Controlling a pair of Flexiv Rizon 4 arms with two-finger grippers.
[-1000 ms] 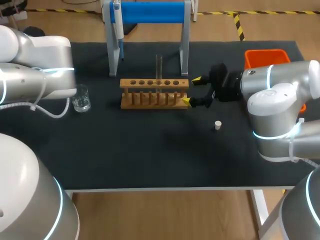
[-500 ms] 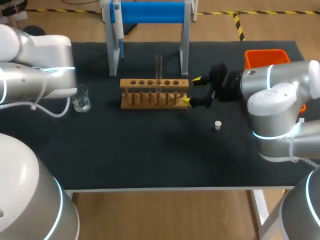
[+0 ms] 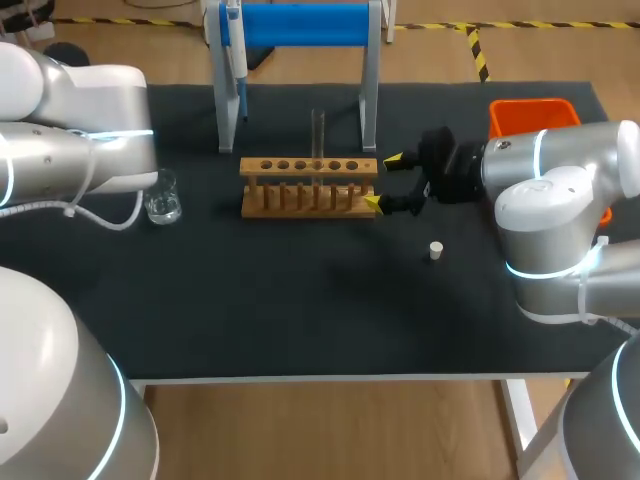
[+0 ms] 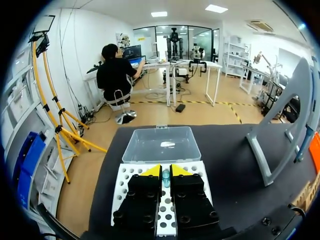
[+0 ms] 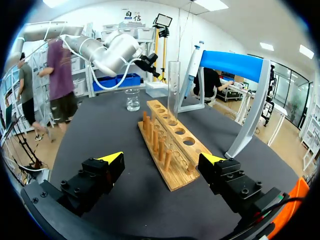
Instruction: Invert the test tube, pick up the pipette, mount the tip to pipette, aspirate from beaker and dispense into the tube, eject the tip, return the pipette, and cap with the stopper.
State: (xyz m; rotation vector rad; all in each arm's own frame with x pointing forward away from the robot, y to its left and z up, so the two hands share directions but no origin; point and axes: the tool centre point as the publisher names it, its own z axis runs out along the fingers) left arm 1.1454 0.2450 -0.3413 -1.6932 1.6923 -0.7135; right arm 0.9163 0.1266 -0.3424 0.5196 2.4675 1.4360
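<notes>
— Tube (image 3: pixel 318 135) first: where does it stand?
— Upright in one of the middle holes of the wooden rack (image 3: pixel 308 185), in the middle of the tabletop (image 3: pixel 300 300). I can't tell which end is up.
— And the right pincer (image 3: pixel 383 181)?
— Spread wide, holding nothing. It sits just beside the rack's right end, with one yellow tip at the back corner and one at the front.
— The left pincer (image 4: pixel 166 172)?
— Its fingers are drawn close together, with only a narrow slit between them. It hangs over the white tip box (image 4: pixel 122 185), whose clear lid (image 4: pixel 161 145) lies open ahead of it. I can make out a small light-blue thing gripped. From above, the left arm (image 3: pixel 80 150) hides both.
— The rest?
— The beaker (image 3: pixel 162 198) stands near the rack's left end, beside the left arm. The pipette (image 3: pixel 234 50) hangs on the blue stand (image 3: pixel 300 25) behind the rack. The stopper (image 3: pixel 436 250) stands alone on the tabletop, in front of the right pincer and apart from the rack. An orange bin (image 3: pixel 530 113) sits at the far right corner.
</notes>
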